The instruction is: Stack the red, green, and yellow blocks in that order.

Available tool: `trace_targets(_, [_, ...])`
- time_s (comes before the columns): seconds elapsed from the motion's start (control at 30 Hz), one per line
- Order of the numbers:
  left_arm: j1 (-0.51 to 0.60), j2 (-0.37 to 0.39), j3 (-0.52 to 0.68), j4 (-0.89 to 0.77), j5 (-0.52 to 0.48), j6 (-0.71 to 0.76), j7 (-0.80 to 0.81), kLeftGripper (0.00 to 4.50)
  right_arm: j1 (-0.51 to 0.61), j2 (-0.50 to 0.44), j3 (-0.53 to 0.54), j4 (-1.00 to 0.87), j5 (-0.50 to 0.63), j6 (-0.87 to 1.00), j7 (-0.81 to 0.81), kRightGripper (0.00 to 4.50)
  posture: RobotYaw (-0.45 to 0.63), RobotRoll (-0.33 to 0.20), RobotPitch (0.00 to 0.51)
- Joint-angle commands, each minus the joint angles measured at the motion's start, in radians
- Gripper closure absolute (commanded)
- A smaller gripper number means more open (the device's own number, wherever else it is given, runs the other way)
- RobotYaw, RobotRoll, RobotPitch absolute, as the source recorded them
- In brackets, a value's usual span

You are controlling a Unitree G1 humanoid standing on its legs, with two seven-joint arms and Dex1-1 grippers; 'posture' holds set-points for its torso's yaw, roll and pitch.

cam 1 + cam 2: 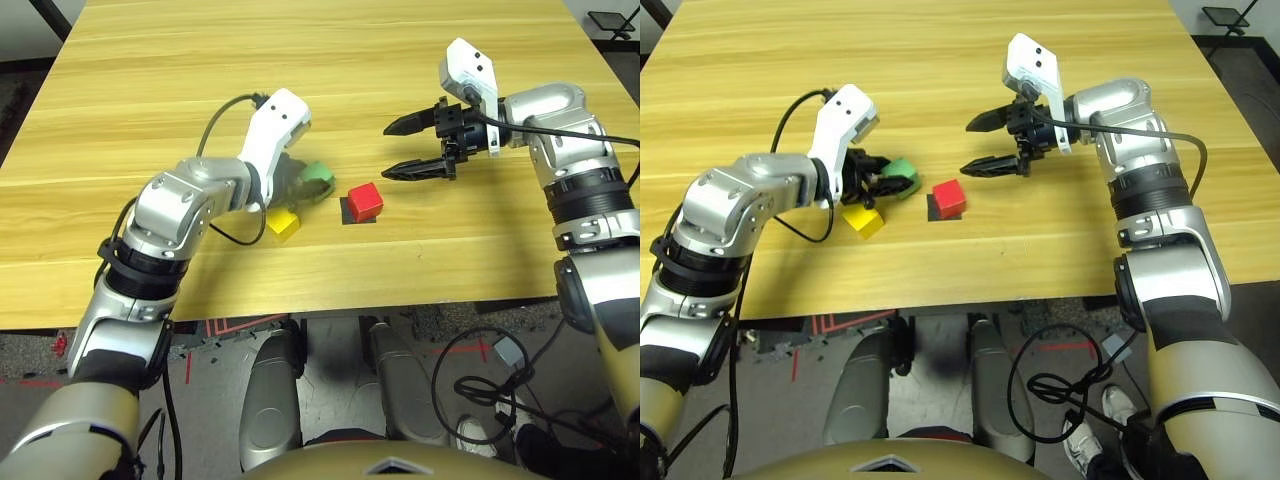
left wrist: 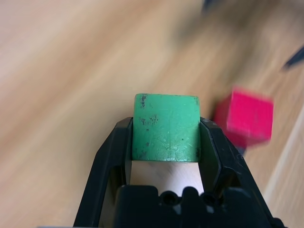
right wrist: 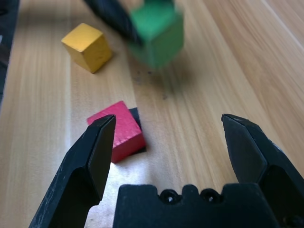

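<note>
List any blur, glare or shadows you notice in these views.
Left eye view: the left gripper and green block are smeared. Left wrist view: green block crisp, red block and table grain soft. Right wrist view: green block blurred, yellow block clearer, pale glare on the table near the red block, soft shadow by the green one.

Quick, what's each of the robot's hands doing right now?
Left hand: closed, holding the green block between its fingers.
Right hand: fingers wide open, holding nothing.
</note>
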Motion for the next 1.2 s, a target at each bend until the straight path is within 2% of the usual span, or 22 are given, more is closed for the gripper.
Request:
trace_targets(0.03, [-0.026, -0.019, -0.015, -0.052, -0.043, 0.085, -0.023, 2.46, 0.018, -0.021, -0.013, 0.012, -0.001, -0.009, -0.007, 0.0, 0.21, 0.001, 0.261])
trace_targets(0.2, [-0.049, -0.077, -0.032, -0.127, -0.091, 0.229, 0.001, 2.46, 0.038, -0.036, -0.014, 0.011, -0.001, -0.008, -0.017, 0.0, 0.19, 0.004, 0.262])
trace_targets(0.3, [-0.046, -0.095, -0.045, -0.144, -0.099, 0.263, 0.01, 2.46, 0.043, -0.04, -0.015, 0.009, 0.0, -0.005, -0.022, 0.0, 0.18, 0.003, 0.263])
trace_targets(1.2, [-0.01, -0.123, -0.16, -0.053, -0.046, 0.128, -0.011, 2.46, 0.093, -0.056, -0.038, -0.057, 0.012, 0.042, -0.053, 0.0, 0.13, 0.001, 0.272])
